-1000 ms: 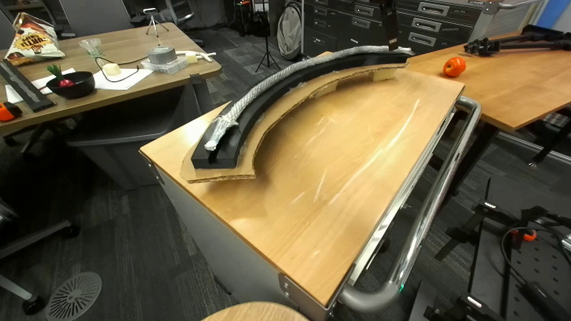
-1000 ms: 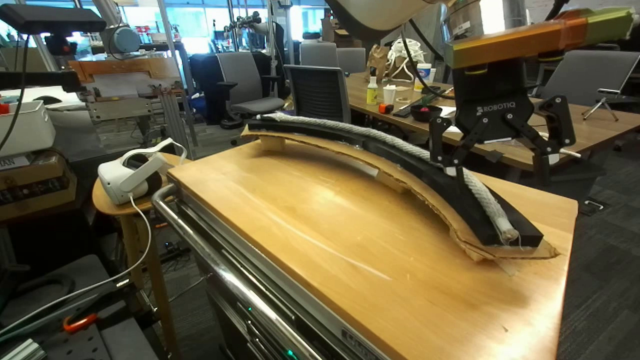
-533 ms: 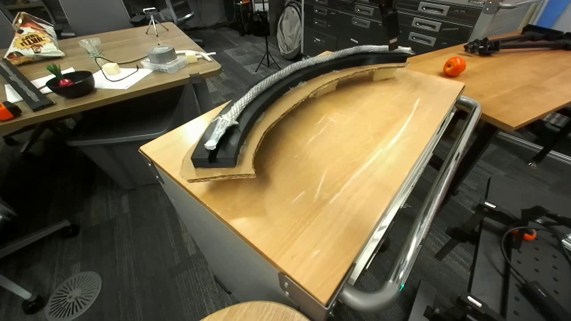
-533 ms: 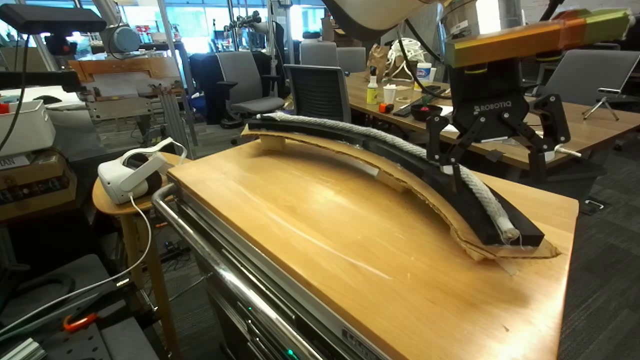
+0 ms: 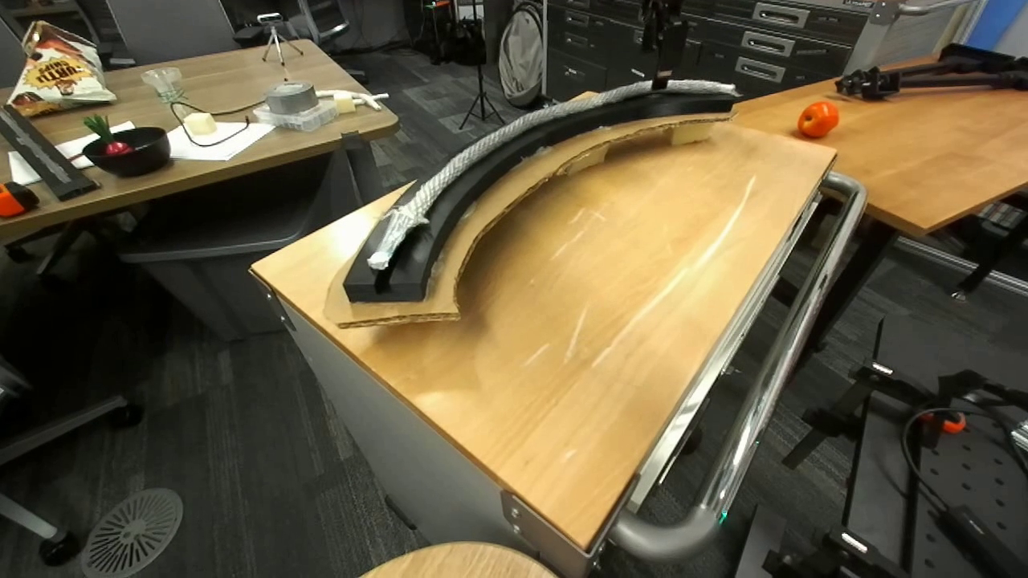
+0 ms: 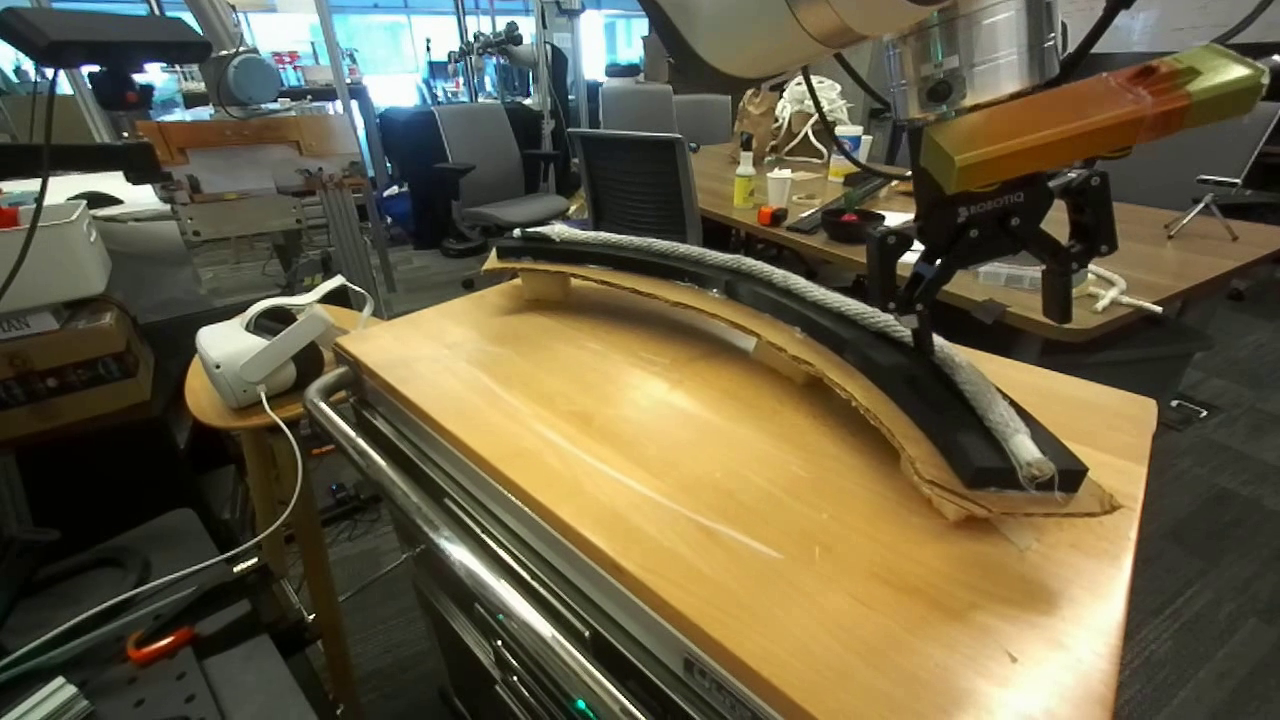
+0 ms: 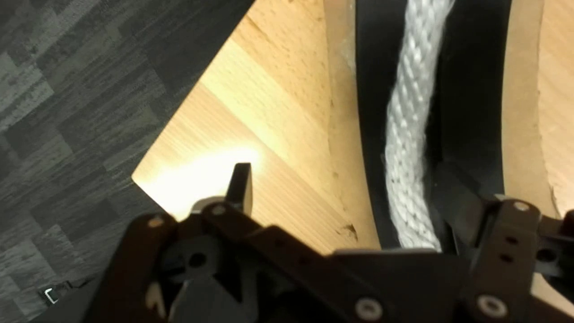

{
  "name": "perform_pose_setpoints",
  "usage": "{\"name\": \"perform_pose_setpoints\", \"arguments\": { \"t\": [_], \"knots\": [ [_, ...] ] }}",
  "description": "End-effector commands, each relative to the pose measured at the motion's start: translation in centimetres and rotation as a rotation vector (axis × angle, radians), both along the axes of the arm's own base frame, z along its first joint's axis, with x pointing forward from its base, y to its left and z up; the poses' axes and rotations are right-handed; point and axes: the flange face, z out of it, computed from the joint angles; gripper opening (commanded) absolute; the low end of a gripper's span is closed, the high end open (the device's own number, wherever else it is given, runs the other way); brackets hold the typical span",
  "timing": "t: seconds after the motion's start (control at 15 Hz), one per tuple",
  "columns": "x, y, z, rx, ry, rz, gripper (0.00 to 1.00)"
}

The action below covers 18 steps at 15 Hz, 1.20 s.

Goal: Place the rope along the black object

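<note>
The light-grey braided rope (image 5: 498, 140) lies along the top of the curved black object (image 6: 930, 410). In the wrist view the rope (image 7: 410, 112) runs left of the dark groove of the black object (image 7: 475, 89). Over one end of the arc stands my gripper (image 6: 990, 325), jaws spread wide. One finger (image 7: 242, 179) hangs above bare wood outside the arc; its opposite is on the rope's inner side, over the black object. Whether that finger touches the rope I cannot tell. Further down, the gripper body hides part of the rope in the wrist view.
A cardboard layer (image 5: 522, 193) under the arc juts inward over the wooden cart top (image 5: 594, 281). A metal rail (image 5: 791, 361) runs along the cart's side. A table with a black bowl (image 5: 132, 152) stands beyond, and a headset (image 6: 265, 345) sits on a stool.
My gripper has tilted and shifted along the arc, away from its end. The rope's end on that side has moved slightly toward the outer edge of the black object.
</note>
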Motion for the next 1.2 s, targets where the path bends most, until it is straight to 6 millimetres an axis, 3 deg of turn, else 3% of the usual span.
{"name": "perform_pose_setpoints", "arguments": {
  "t": [0.0,0.47,0.53,0.73,1.13],
  "knots": [
    [0.0,0.1,0.3,0.013,-0.005,0.003,1.00],
    [0.1,-0.6,0.5,-0.023,0.008,0.031,0.97],
    [0.2,-0.8,0.6,-0.023,0.012,0.037,0.79],
    [0.5,-1.4,1.1,-0.030,0.009,0.069,0.65],
    [1.2,-2.3,1.8,-0.030,0.005,0.144,0.16]
  ]
}}
